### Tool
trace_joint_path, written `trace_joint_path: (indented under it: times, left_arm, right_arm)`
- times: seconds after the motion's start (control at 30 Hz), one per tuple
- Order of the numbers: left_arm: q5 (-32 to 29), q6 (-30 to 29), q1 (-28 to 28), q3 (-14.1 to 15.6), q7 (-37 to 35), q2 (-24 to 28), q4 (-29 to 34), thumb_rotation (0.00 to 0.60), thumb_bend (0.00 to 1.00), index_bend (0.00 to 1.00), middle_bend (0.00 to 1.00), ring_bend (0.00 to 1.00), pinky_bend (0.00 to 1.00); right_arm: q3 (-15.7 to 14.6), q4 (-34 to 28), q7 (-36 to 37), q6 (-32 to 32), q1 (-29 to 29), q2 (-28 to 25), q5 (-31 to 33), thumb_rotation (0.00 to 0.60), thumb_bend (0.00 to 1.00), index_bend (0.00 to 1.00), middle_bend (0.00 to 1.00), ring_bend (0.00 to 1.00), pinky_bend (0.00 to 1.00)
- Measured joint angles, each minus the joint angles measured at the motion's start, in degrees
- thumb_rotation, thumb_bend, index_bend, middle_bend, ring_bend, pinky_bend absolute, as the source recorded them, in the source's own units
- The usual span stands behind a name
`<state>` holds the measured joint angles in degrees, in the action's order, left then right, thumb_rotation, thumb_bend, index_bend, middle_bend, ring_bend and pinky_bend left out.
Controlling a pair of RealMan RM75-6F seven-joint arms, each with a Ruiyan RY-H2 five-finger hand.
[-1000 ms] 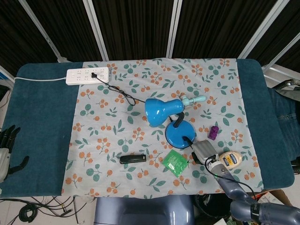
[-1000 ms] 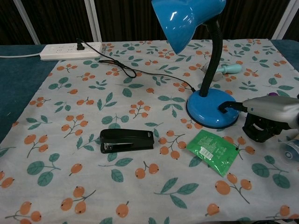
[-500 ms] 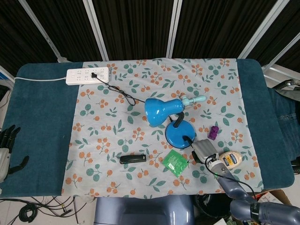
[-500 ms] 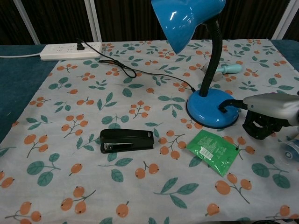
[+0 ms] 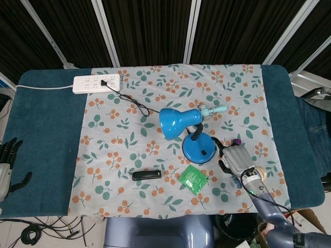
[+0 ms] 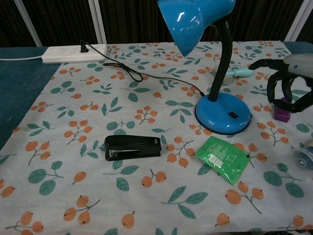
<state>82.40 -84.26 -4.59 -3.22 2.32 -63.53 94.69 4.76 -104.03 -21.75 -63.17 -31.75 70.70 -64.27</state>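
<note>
A blue desk lamp (image 5: 199,149) stands on the flowered cloth, with its shade (image 6: 195,22) tilted down to the left. My right hand (image 5: 235,158) hovers just right of the lamp base (image 6: 222,116). Its fingers (image 6: 274,85) arch apart over a small purple block (image 6: 281,111) and hold nothing. The block (image 5: 237,140) peeks out beyond the hand. My left hand (image 5: 6,168) lies at the table's far left edge on the teal cover, fingers spread and empty.
A black stapler (image 6: 132,147) and a green packet (image 6: 222,158) lie in front of the lamp. The lamp's cord runs to a white power strip (image 5: 97,82) at the back left. A teal-handled tool (image 5: 214,110) lies behind the lamp. A round yellow container (image 5: 258,173) sits by my right wrist.
My right hand has left the front of the lamp base, risen and moved right and back, over the purple block. The left hand has not moved.
</note>
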Motion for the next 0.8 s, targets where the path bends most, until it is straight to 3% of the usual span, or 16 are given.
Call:
trace_joint_path:
  times: [0.07,0.37,0.63,0.8]
  left_arm:
    - [0.0,0.0,0.0,0.0,0.1,0.0,0.1,0.6,0.29,0.0,0.0,0.0,0.0]
    - [0.3,-0.3,0.0,0.1,0.8,-0.3,0.3,0.6,0.29,0.0,0.0,0.0,0.0]
    - [0.5,-0.6,0.1,0.1,1.0,-0.4,0.3,0.6,0.29,0.0,0.0,0.0,0.0]
    - [0.6,-0.6,0.1,0.1,1.1,-0.4,0.3,0.6,0.29,0.0,0.0,0.0,0.0]
  right_arm:
    - [-0.3,-2.1,0.2,-3.6,2.0,-2.0,-1.5,0.6,0.25,0.0,0.15,0.22,0.15]
    - [-5.2,-4.9,-0.3,-21.4,13.6,-6.1,-13.0,0.6,0.21,0.0,0.08,0.15,0.13]
    - [-9.1,1.9,-0.7,-29.7,21.1,-3.6,-18.5,0.6,0.21,0.0,0.08,0.15,0.13]
    - [-9.1,7.1,-0.2,-31.1,22.6,-1.3,-19.9,0.6,0.21,0.0,0.08,0.15,0.13]
